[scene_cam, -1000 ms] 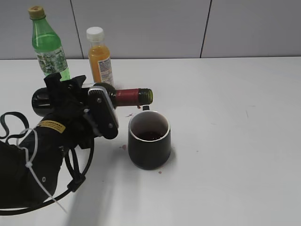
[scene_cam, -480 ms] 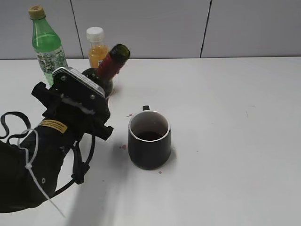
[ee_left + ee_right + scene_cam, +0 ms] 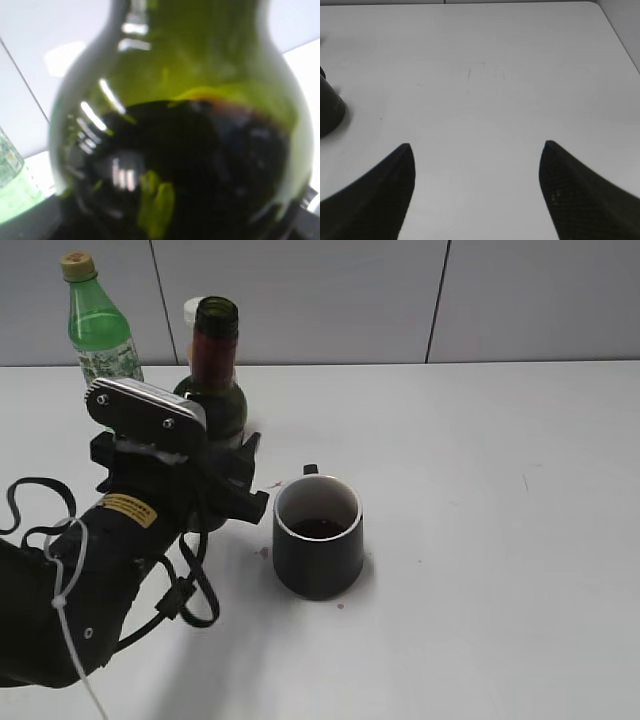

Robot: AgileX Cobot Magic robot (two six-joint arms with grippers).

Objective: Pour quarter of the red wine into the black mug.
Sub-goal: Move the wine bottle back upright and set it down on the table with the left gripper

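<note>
The green wine bottle point(image 3: 215, 380) stands upright in my left gripper point(image 3: 205, 475), which is shut on its body. It fills the left wrist view point(image 3: 185, 125), with dark red wine up to the shoulder. The black mug point(image 3: 318, 537) stands on the white table just right of the gripper, with some red wine in it. An edge of the mug shows at the left of the right wrist view point(image 3: 327, 110). My right gripper point(image 3: 476, 150) is open and empty over bare table, out of the exterior view.
A green plastic bottle point(image 3: 98, 330) and an orange juice bottle point(image 3: 197, 315) stand at the back left, behind the wine bottle. Small red drops lie on the table point(image 3: 500, 540) around the mug.
The wine bottle has swung from lying level with its mouth over the mug, through a tilt, to upright. The left gripper turned with it. The mug has not moved.
</note>
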